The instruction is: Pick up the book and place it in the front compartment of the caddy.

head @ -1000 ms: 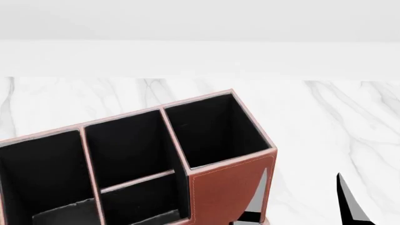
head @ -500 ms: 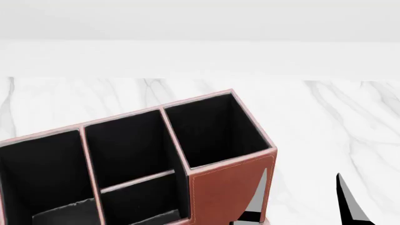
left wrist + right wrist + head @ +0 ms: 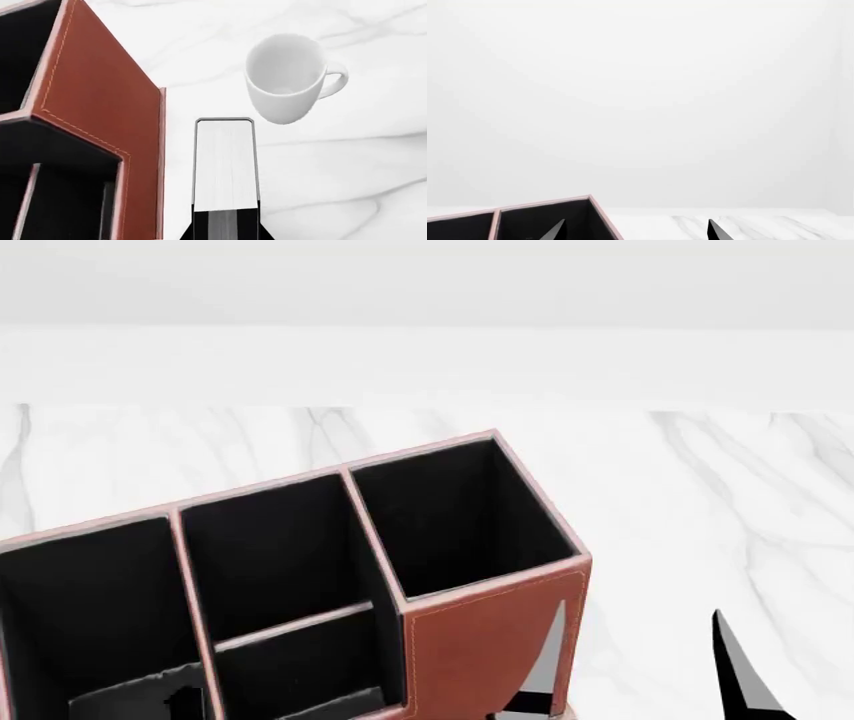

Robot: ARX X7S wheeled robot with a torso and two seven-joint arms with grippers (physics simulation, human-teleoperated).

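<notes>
The book hangs upright in my left gripper, white page edge facing the camera, black covers pinched between the jaws. It is outside the caddy, beside its tall red-brown wall. In the head view the caddy fills the lower left. Its middle column is split by a thin pale divider. The back compartment is the deeper-looking pocket beyond that divider. My right gripper is open and empty beside the caddy's tall end; it also shows in the right wrist view. The book is not clearly seen in the head view.
A white mug stands on the marble top close beyond the book. The tall square pocket and the wide end pocket flank the middle column. A small black shape shows at the head view's lower edge. A white wall lies behind.
The small black shape has appeared at the lower edge of the head view, in front of the wide pocket. My right gripper's outer finger has shifted slightly. The caddy has not moved.
</notes>
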